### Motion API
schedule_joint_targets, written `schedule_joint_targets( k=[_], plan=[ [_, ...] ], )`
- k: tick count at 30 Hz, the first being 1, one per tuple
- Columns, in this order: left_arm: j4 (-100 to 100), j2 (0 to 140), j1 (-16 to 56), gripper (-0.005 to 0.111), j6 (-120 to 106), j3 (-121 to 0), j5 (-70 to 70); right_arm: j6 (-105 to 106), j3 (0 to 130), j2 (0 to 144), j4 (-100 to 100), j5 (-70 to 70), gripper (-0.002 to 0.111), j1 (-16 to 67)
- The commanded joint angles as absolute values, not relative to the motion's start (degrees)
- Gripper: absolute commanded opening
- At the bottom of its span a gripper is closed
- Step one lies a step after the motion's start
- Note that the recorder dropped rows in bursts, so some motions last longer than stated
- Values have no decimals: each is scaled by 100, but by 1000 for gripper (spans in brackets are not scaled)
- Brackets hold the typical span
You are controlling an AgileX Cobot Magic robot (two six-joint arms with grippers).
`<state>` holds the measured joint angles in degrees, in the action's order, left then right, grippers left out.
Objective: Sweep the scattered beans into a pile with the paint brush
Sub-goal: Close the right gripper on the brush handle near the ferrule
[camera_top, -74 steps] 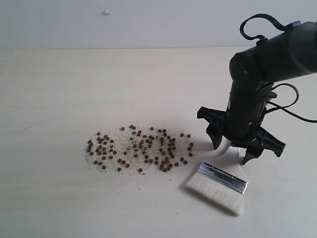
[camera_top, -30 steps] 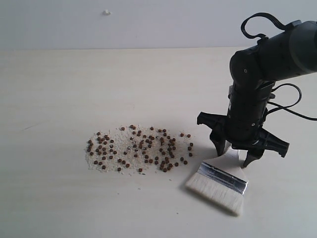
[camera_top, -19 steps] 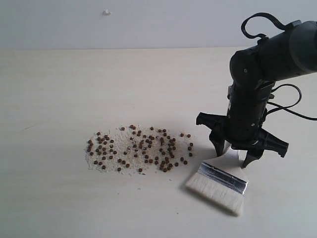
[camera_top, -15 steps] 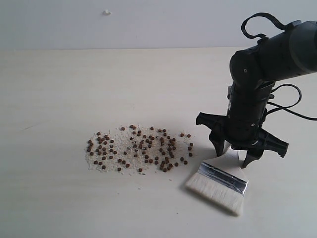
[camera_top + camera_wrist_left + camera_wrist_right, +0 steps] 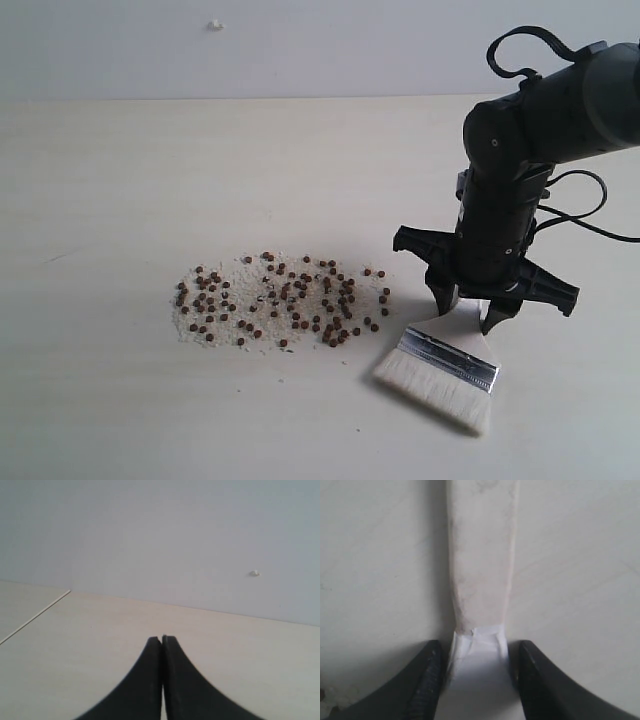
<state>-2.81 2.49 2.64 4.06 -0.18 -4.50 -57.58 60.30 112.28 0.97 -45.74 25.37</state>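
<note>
Wooden paint brush (image 5: 446, 361), between right gripper (image 5: 468, 318) jaws

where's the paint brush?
Exterior view, right side: the wide flat paint brush with pale wooden handle, silver ferrule and cream bristles lies right of the reddish-brown beans, handle gripped between the jaws of the right gripper.
</note>
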Motion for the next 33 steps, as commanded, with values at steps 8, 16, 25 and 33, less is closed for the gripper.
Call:
schedule_joint_targets(
  k=[8,16,25,33],
  plan=[
    [-281,204,290,0,457,0,-441,-5729,5987,11278,92,-4594,0,2519],
    [-281,204,290,0,457,0,-441,-5718,5987,11278,79,-4553,0,2519],
    [-281,204,290,0,457,0,-441,-5708,5987,11278,31,-4460,0,2519],
    [-281,204,290,0,457,0,-441,-5708,5987,11278,31,-4460,0,2519]
  ],
)
